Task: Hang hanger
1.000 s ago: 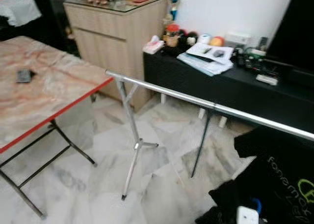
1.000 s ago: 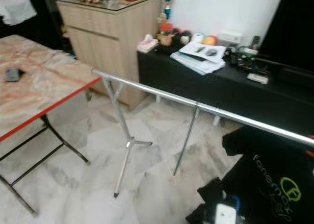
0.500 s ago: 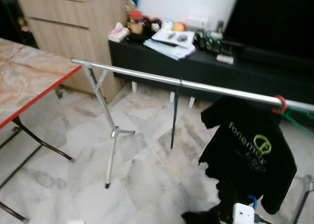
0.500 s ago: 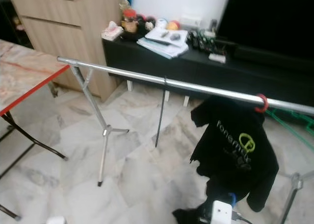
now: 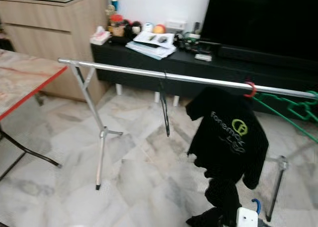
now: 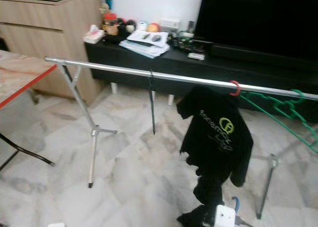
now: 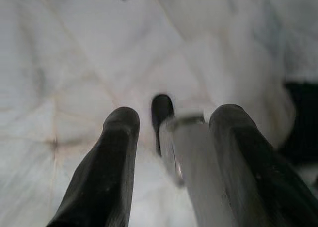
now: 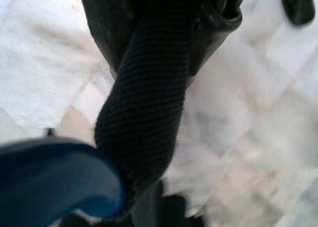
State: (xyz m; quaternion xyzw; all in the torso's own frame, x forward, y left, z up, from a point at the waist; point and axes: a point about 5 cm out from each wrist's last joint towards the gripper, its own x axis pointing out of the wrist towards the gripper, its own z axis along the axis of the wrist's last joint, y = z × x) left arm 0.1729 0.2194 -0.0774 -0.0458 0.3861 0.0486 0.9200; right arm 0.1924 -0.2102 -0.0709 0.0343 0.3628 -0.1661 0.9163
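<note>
Looking down at a pale marble floor (image 5: 149,187) with a silver rail (image 5: 149,75) running across the room on thin metal legs. Behind it there's a long black console (image 5: 164,58) loaded with papers and small clutter, a big dark screen (image 5: 263,18) above, and a wood cabinet (image 5: 49,28) off to the left. A red-edged table (image 5: 20,88) pokes in at the left border, well apart from the rail's left leg, so there's a good patch of open floor between them. On the rail: a black shirt (image 5: 226,137) hanging from a red hook (image 5: 250,89), a thin dark hanger dangling near the middle, and green hangers (image 5: 293,108) at the far right end. The rail's left end is bare. The left gripper (image 7: 171,132) points at the floor, fingers parted, a blurry grey bar between them; can't tell if they're actually gripping it. The right wrist view has black ribbed cloth (image 8: 149,103) and something blue (image 8: 54,182) right up close, fingers hidden, so no idea on that grip.
</note>
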